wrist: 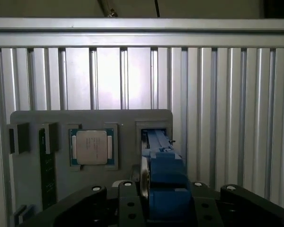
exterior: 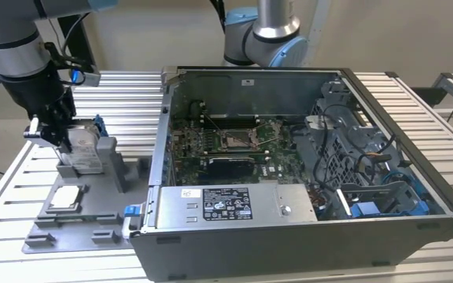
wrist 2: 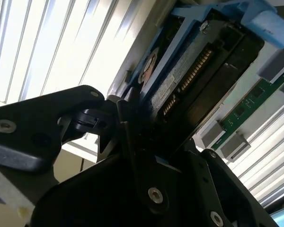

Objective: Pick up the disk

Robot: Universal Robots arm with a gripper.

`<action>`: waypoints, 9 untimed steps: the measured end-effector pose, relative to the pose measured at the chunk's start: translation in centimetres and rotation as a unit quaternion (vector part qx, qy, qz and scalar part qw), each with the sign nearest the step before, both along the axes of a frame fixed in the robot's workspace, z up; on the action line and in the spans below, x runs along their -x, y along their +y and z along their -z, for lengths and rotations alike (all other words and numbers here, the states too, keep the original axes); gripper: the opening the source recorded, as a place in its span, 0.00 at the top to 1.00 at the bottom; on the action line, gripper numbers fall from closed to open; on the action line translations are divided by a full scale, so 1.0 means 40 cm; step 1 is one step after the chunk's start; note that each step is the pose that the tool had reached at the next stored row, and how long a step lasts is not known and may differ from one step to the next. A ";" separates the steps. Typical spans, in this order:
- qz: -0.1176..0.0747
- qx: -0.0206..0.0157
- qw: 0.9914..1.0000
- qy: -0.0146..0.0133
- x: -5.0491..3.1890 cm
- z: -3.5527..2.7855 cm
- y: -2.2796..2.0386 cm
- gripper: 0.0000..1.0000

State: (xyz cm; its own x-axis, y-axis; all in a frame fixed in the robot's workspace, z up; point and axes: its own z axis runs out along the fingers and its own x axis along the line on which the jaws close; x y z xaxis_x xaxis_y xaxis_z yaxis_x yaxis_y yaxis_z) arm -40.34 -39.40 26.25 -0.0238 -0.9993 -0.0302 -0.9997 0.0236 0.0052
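The disk (exterior: pixel 85 148) stands on edge in a grey upright holder (exterior: pixel 121 165) at the exterior view's left, its silver body edged by a blue frame. My gripper (exterior: pixel 63 137) comes down from above and is shut on the disk, with black fingers on both flat faces. In the first wrist view the blue-framed disk (wrist: pixel 163 163) sits between the finger bases of the gripper (wrist: pixel 163 191), its far end in the holder's slot. The second wrist view has the disk (wrist 2: pixel 189 80) with its connector edge showing, and a black finger (wrist 2: pixel 128 127) pressed on its side.
A grey fixture plate (exterior: pixel 69 233) carries the holder, a square silver chip (exterior: pixel 64 197) (wrist: pixel 91 147) and a green memory stick (wrist: pixel 47 168). An open computer case (exterior: pixel 289 177) stands close to the plate on the exterior view's right. A second arm's base (exterior: pixel 262 35) rises behind the case.
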 end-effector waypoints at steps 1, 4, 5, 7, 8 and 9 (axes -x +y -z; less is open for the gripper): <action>0.000 0.002 1.000 0.000 0.000 0.000 0.000 1.00; 0.000 0.002 1.000 0.000 0.000 0.000 0.000 1.00; 0.000 0.002 1.000 0.000 0.000 0.000 0.000 1.00; 0.000 0.002 1.000 0.000 0.000 0.000 0.000 1.00; 0.000 0.002 1.000 0.000 0.000 0.000 0.000 1.00; 0.000 0.002 1.000 0.000 0.000 -0.002 0.000 1.00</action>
State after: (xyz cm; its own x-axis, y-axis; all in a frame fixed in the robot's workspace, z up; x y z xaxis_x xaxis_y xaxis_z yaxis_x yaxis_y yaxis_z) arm -40.35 -39.40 26.33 -0.0236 -0.9994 -0.0265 -0.9997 0.0235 0.0053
